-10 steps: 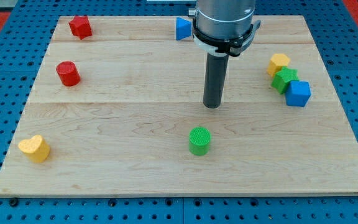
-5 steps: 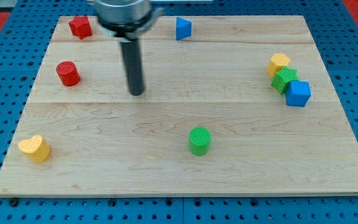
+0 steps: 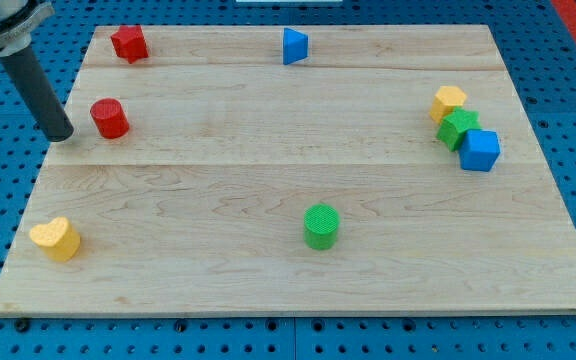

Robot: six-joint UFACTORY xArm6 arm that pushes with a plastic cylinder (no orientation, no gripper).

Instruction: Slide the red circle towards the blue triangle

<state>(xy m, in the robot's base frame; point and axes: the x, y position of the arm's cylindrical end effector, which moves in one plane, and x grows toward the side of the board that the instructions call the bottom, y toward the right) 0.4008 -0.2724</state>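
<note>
You see my tip [image 3: 61, 136] just at nine o'clock of the red circle [image 3: 110, 118], near the bench's [image 3: 268, 270] left edge; the blue triangle [image 3: 294, 46] sits far toward two o'clock.

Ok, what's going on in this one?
A rod-ended arm is setting up to push the red circle. My tip sits just to the circle's left, near the board's left edge, apparently not touching it. The blue triangle is far off toward the view's top right, so the slide has not started.
</note>
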